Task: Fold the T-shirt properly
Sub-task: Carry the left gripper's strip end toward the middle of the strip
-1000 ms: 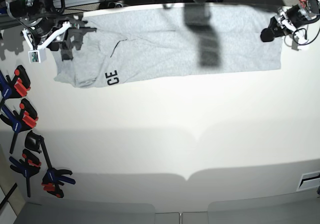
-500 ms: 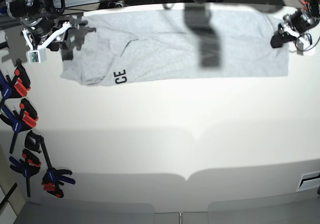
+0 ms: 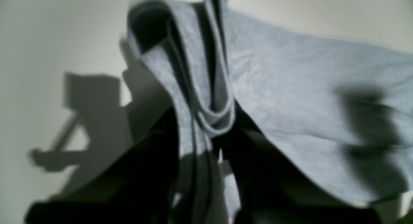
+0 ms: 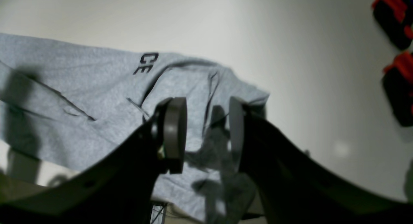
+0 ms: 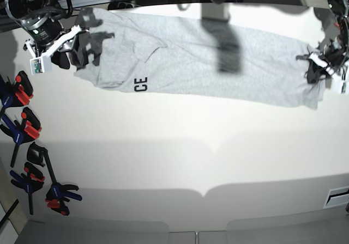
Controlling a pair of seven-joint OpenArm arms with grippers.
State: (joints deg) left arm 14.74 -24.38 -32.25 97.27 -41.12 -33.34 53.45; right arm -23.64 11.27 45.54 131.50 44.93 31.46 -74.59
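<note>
The T-shirt [image 5: 185, 59] lies as a long band across the far part of the counter [image 5: 180, 157], running from far left to right. The lettering "CE" [image 5: 142, 84] shows on its near edge towards the left.

**Gripper state**
- The left gripper [image 5: 315, 69] is at the right end of the band. The left wrist view shows several bunched layers of hem pinched between its closed jaws, so it is clamped on the T-shirt.
- The right gripper [image 4: 206, 133] is at the left end. Its jaws stand apart with a clear gap; fabric lies beneath them, but nothing is held.

**Step in hand (judged)**
One end is secured and the other is not. The likely step is to take hold of the left end with the right gripper so that both ends can be carried together.

**How to do it well**
1. Lower the right gripper until one jaw passes under the fabric edge, then close. Take all layers at once, not only the top one.
2. Grip near the corner rather than mid-panel. A mid-panel grip leaves the corner hanging.
3. Keep the band under light tension between the two grippers. Too much pull may drag hem out of the left gripper.
4. Move both ends level and at one pace, so the fold line stays straight.

**Risk**
The creases near the lettering may be pressed into the fold unless first pulled flat.
</note>
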